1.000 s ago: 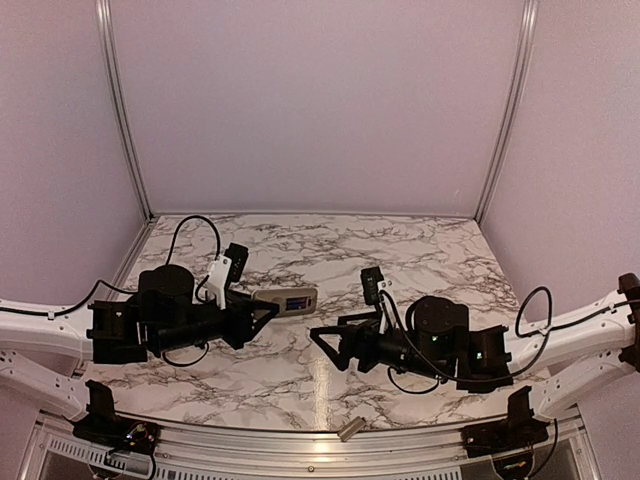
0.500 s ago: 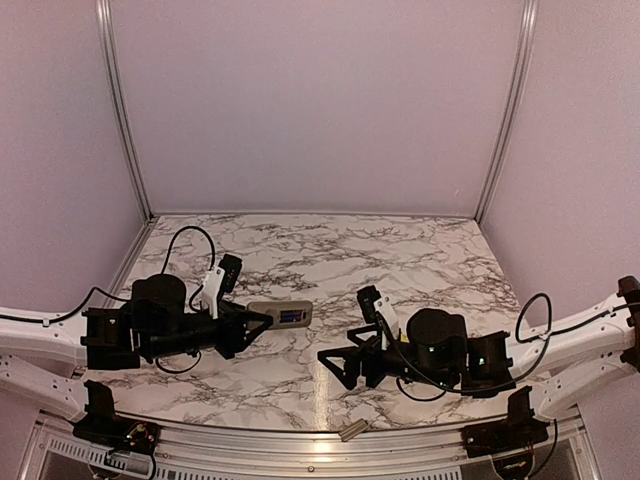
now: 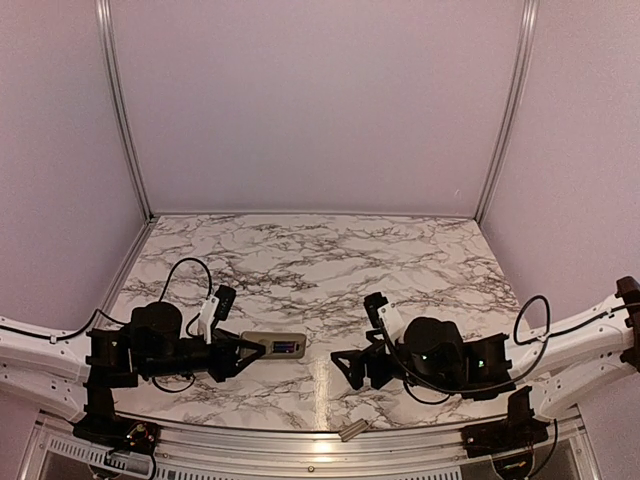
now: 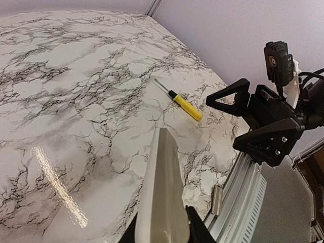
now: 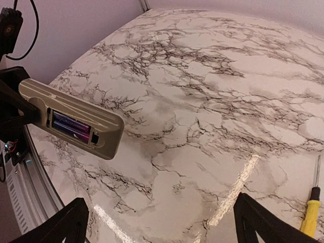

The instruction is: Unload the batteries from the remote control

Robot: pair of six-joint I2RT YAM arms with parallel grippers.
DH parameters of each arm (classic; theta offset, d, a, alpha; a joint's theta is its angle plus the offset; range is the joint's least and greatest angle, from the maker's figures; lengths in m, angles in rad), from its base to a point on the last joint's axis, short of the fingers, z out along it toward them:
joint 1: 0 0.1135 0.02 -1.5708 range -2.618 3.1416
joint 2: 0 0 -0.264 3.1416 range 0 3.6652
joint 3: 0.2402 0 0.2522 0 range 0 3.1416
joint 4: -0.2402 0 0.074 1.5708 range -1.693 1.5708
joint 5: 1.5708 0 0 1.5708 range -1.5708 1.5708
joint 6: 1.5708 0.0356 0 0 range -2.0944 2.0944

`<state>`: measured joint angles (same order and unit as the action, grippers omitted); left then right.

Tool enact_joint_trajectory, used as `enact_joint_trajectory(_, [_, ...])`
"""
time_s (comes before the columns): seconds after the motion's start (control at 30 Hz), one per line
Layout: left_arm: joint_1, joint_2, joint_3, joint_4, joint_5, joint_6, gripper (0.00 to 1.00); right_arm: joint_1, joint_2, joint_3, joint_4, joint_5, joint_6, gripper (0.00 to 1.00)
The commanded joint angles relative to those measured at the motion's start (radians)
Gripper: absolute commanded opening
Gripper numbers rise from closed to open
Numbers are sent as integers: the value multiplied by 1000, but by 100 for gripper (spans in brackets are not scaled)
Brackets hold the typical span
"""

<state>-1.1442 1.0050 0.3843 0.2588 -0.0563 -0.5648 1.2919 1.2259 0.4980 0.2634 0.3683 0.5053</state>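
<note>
Pale lilac walls close in a marble-patterned table (image 3: 330, 250), whose near rail (image 3: 250, 446) runs along the robot's side and serves as the reference here. From above, the remote control (image 3: 278, 346) hangs well in from that rail, above the marble, with its long axis roughly parallel to the rail. The left gripper (image 3: 248, 348) is clamped on its left end, probably so that the rest of the body stays free for the other arm. The right gripper (image 3: 348, 368) sits a short way along the rail from the remote's free end, its jaws spread wide and empty. A small grey-beige cover piece (image 3: 350, 431) lies on the rail itself. In the left wrist view, the remote is seen almost edge-on, reaching straight out from the closed fingers towards the right arm. A yellow-handled screwdriver (image 4: 183, 105) lies on the marble farther from the rail. In the right wrist view, the remote's grey-beige back faces the camera with the recess uncovered. Two batteries (image 5: 71, 123) lie side by side inside it, lengthwise along the handset, so both appear yet to be unloaded. The open recess sits near the remote's free end. Turning the back this way looks meant to offer the cells to the open fingers.
</note>
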Motion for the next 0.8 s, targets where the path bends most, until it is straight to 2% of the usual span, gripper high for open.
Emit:
enact_joint_trajectory(0.0, [6,9,-32,135,45,-43,0,6,15,-1,-71,130,36,99])
enact_joint_trajectory(0.3, [6,193,-55,370,139,-130,0,6,21,-12,-96,212,89,99])
enact_joint_trajectory(0.47, [6,362,3,430,174,-143,0,6,-6,-27,-135,244,133,99])
enact_joint_trajectory(0.77, [6,559,21,569,219,-208,0,6,-56,-90,-153,251,184,99])
